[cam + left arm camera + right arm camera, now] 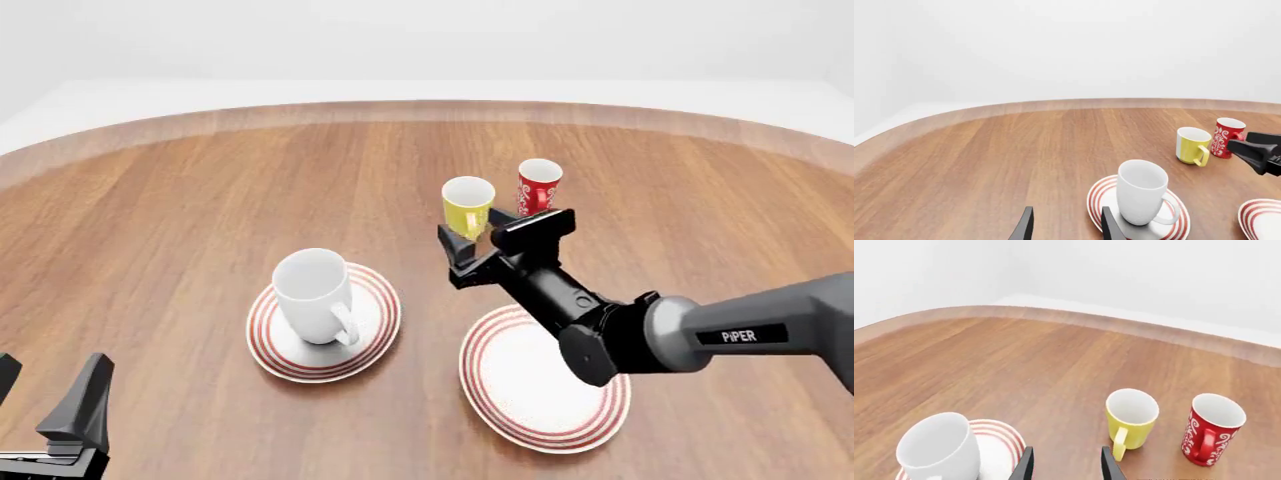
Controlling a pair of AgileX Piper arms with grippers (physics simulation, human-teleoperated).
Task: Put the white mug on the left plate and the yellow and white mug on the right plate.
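A wooden table (174, 200) is shown with two red-ringed plates.
The white mug (316, 296) is seated on the left plate (380, 320); the yellow and white mug (467, 205) is stood beyond the bare right plate (534, 385), just ahead of the right end effector (1064, 467), spread open and empty. The left end effector (1066, 227) is likewise held open, empty.

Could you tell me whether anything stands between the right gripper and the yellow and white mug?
Nothing visible does. The right gripper, fingers open, faces the yellow and white mug over bare table; the red cup stands beside the mug, off the line.
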